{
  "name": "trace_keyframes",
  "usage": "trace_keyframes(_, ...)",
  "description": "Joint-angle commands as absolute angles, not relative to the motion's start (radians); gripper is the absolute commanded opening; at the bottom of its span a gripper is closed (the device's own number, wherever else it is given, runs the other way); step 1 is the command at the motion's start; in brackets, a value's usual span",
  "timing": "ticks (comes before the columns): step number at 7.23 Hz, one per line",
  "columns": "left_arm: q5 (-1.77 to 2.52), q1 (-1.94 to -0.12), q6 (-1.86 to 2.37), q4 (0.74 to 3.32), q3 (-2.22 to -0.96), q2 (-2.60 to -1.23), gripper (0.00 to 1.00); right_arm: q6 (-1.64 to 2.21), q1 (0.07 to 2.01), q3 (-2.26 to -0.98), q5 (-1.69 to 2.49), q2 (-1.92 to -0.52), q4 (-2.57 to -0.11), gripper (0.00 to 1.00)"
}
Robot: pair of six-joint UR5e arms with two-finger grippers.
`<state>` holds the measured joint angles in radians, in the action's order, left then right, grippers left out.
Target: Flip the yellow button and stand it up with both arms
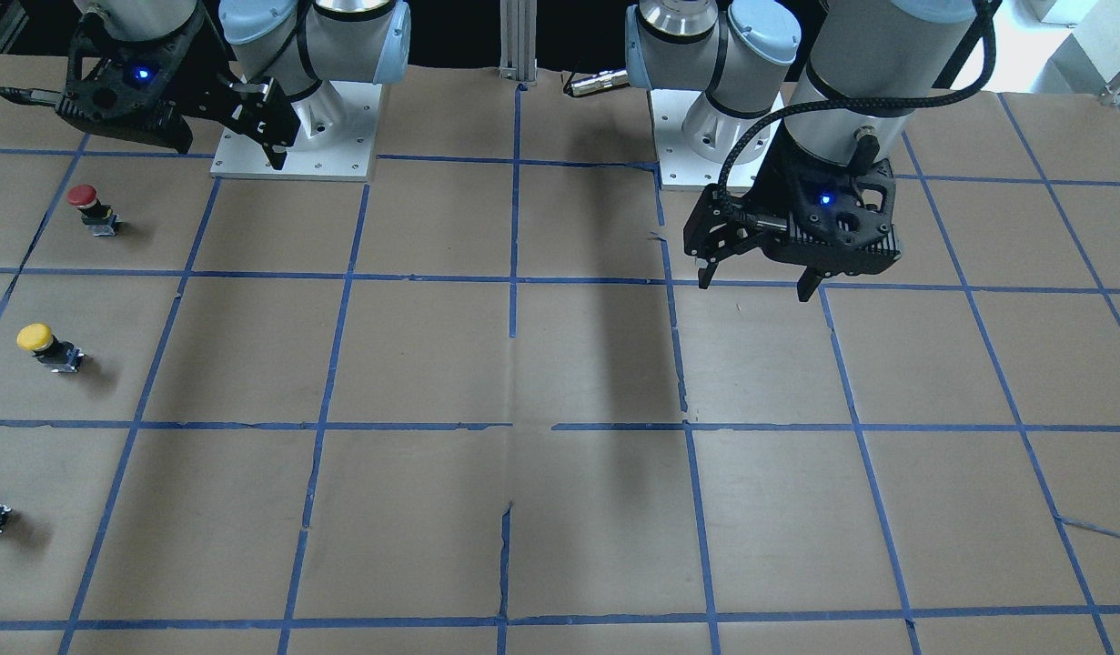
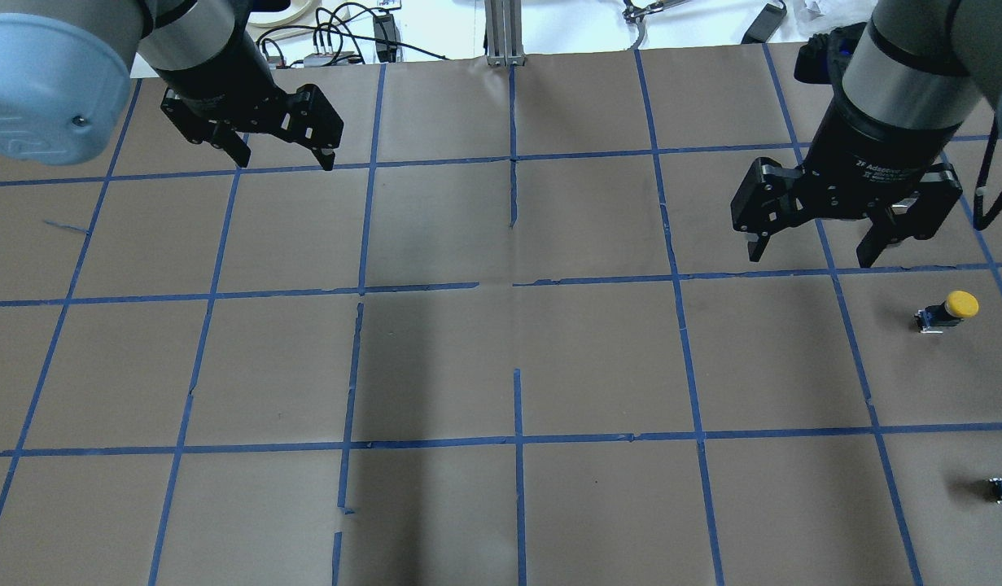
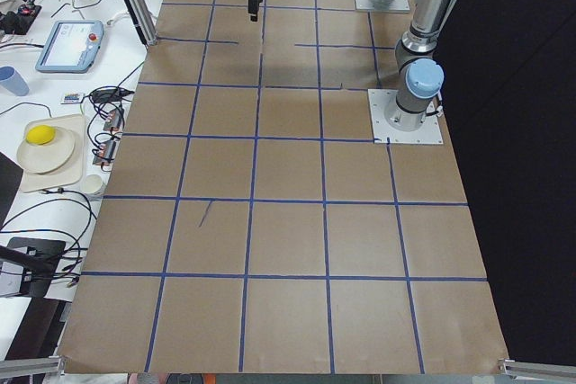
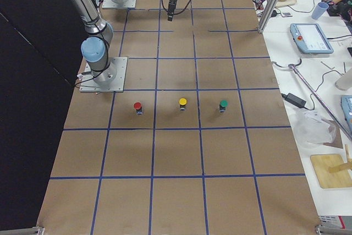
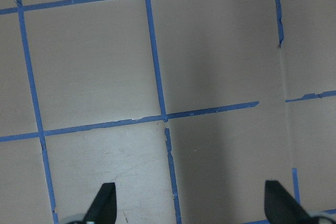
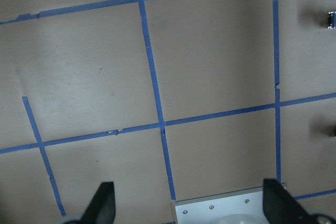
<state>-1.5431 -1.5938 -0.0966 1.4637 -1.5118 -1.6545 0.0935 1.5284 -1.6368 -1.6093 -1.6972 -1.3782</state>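
Overhead, left claw (image 2: 286, 163), right claw (image 2: 810, 258) both wide, empty; dome-capped yellow button (image 2: 948, 311) on brown paper (image 2: 598, 358)

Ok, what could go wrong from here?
1. The yellow button is small, and the fingers of the right gripper stand wide open; a slightly off approach could knock it away.
2. The red button sits in the same row, so a wrong pick is possible.
3. The left gripper hangs far across the table; bringing both together risks a collision.
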Motion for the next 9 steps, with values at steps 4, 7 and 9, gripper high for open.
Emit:
trace_keyframes(4,-1.543,-1.594,-0.095,1.465,-1.513,-1.654,1.00,0.017,1.528,-1.640,-1.555,-1.671,-1.431,1.00)
trace_keyframes(7,-1.542,-1.594,-0.095,1.465,-1.514,-1.655,1.00,0.026,1.528,-1.643,-1.559,-1.671,-1.430,1.00)
trace_keyframes(9,-1.542,-1.594,-0.095,1.465,-1.516,-1.657,1.00,0.026,1.528,-1.641,-1.560,-1.674,-1.431,1.00)
